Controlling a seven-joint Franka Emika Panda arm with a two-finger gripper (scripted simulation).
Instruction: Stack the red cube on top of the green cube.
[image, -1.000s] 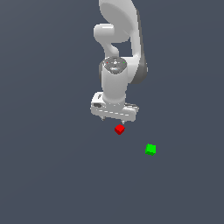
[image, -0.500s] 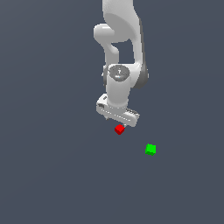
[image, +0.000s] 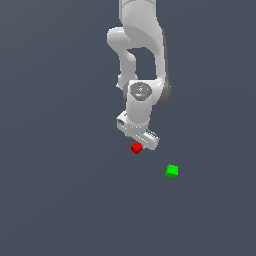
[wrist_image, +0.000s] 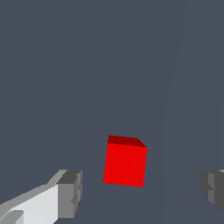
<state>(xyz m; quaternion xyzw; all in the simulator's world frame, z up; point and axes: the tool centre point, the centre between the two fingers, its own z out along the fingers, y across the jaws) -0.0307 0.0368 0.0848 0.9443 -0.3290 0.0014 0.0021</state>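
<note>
The red cube (image: 136, 148) rests on the dark floor just under the white hand of my arm. In the wrist view the red cube (wrist_image: 125, 162) lies between the two grey fingertips (wrist_image: 70, 192), with a gap on each side. My gripper (image: 139, 144) is open and low over the cube, touching nothing. The green cube (image: 172, 170) sits alone on the floor, toward the exterior view's right of the red one and a little nearer the camera. It is out of the wrist view.
The white arm (image: 142, 60) rises from the hand toward the top of the exterior view. All around is plain dark grey floor (image: 60, 200).
The hand has sunk lower over the red cube and turned somewhat about its axis. Neither cube has moved.
</note>
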